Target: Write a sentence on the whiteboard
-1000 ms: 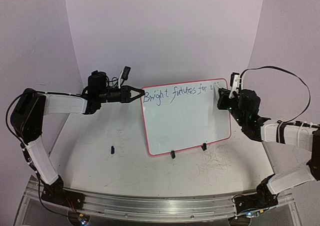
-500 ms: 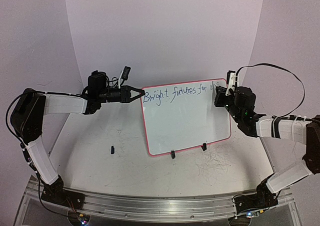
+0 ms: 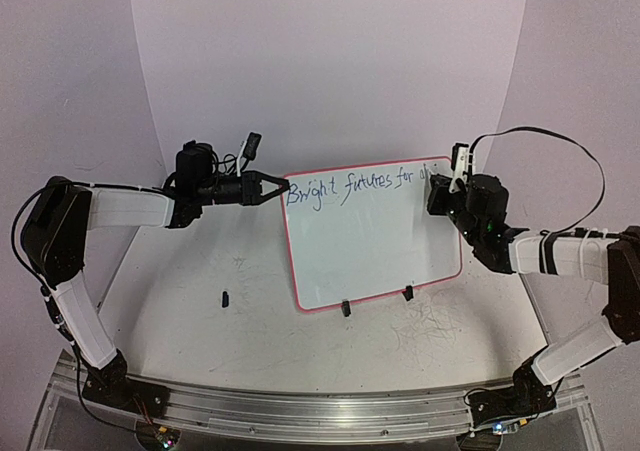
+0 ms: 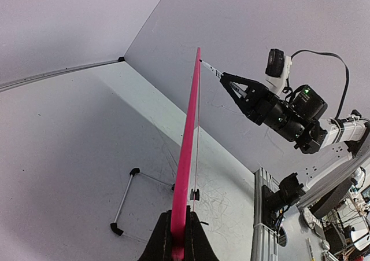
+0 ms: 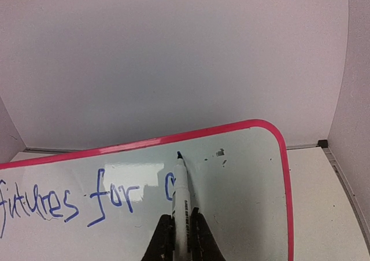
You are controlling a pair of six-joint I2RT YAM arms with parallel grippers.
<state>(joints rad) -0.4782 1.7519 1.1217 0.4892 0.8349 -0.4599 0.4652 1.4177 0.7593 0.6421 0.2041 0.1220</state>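
Note:
The whiteboard (image 3: 375,251), white with a pink rim, stands tilted on two black clip feet (image 3: 345,308). My left gripper (image 3: 272,188) is shut on its left rim; in the left wrist view the jaws (image 4: 178,241) pinch the pink edge (image 4: 188,145). The sentence (image 3: 352,186) runs along the top in blue; "futures for" (image 5: 69,200) and a letter part-hidden behind the pen show in the right wrist view. My right gripper (image 5: 183,229) is shut on a white marker (image 5: 183,194). Its tip rests on the whiteboard (image 5: 248,209) just under the top rim, right of that letter.
A small black cap (image 3: 225,297) lies on the tabletop left of the board. Grey scribbles (image 3: 430,323) mark the table in front of it. A wire stand (image 4: 124,202) shows behind the board. An aluminium rail (image 3: 320,408) runs along the near edge.
My right arm has shifted and its gripper has moved slightly up and left, bringing the marker tip nearer the top rim. The left arm and the board have stayed still.

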